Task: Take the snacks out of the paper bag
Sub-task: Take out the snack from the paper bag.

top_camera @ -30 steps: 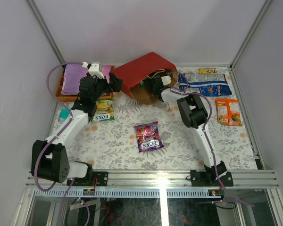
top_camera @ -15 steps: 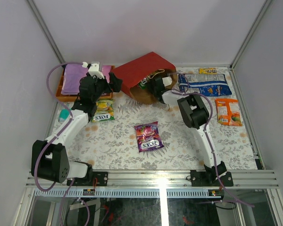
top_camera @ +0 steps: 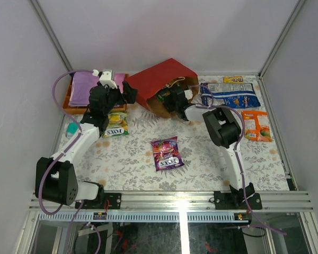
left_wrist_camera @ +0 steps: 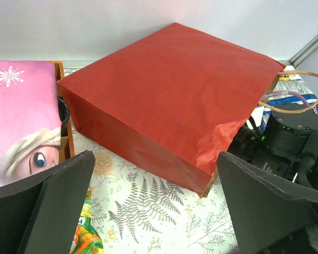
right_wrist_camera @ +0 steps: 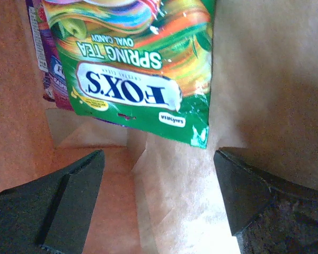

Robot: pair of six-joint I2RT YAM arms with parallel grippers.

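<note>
Right tool (right_wrist_camera: 159, 159): jaws apart, nothing between them. It sits inside the mouth of the paper bag (top_camera: 161, 79), kraft lining on all sides in the right wrist view. Just ahead of the fingertips (right_wrist_camera: 74, 196) lies a green Fox's "Spring Tea" candy bag (right_wrist_camera: 132, 63), flat on the lining and not touched. A purple packet (right_wrist_camera: 46, 69) shows from under its left edge, mostly covered.

Left tool (left_wrist_camera: 155, 159): jaws also wide apart, holding nothing. It hovers near the closed end of the paper bag, facing the red side wall; it is clear of the paper.

Paper bag lies on its side at the far middle of the table (top_camera: 132, 164), with its mouth and one loop handle toward the right arm.

Snacks out on the table:
- purple Fox's bag (top_camera: 167, 153), centre, well apart from the rest
- green/yellow Fox's bag (top_camera: 116, 125), near the left arm
- teal packet (top_camera: 71, 128), left edge
- blue-white bag (top_camera: 230, 95), just right of the bag mouth
- small yellow bar (top_camera: 233, 79), beyond it at the far edge
- orange packet (top_camera: 256, 125), right side

Orange tray (top_camera: 68, 107) at far left, holding a flat pink-purple patterned item (left_wrist_camera: 16, 121).
</note>
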